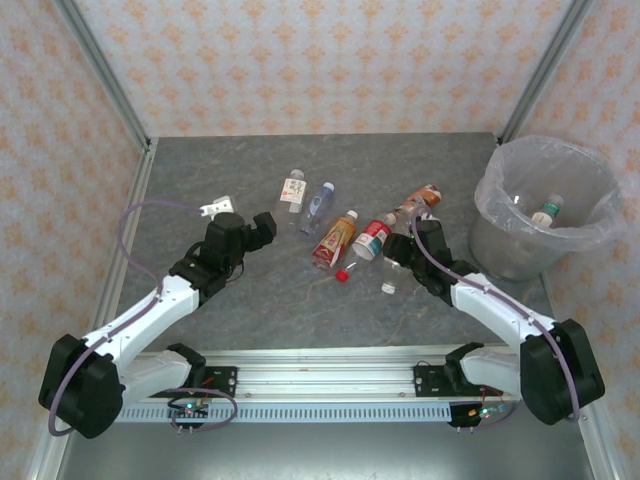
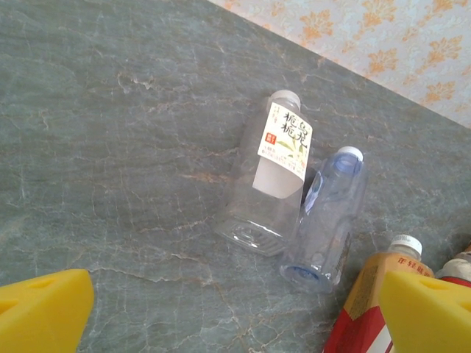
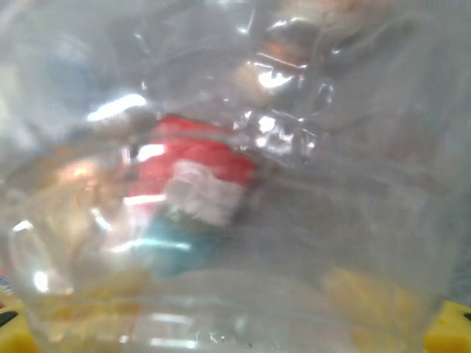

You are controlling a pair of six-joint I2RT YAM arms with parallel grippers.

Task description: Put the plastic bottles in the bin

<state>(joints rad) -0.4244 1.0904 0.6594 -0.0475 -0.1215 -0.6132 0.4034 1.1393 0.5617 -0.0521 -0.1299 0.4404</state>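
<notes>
We are looking down from high behind the near edge over the whole table (image 1: 250, 295), slanting close from the left wrist at a white-labelled bottle (image 2: 274, 173) and a bluish bottle (image 2: 327, 217), both also lying mid-table in the overhead view, sitting almost against a clear bottle (image 3: 235, 220) from the right wrist.

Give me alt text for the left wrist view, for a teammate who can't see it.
Two clear plastic bottles lie side by side on a grey marbled table: a white-labelled bottle and a blue-tinted bottle. An orange-labelled bottle pokes in at lower right. The left gripper is open, its yellow fingers in the bottom corners.
</notes>
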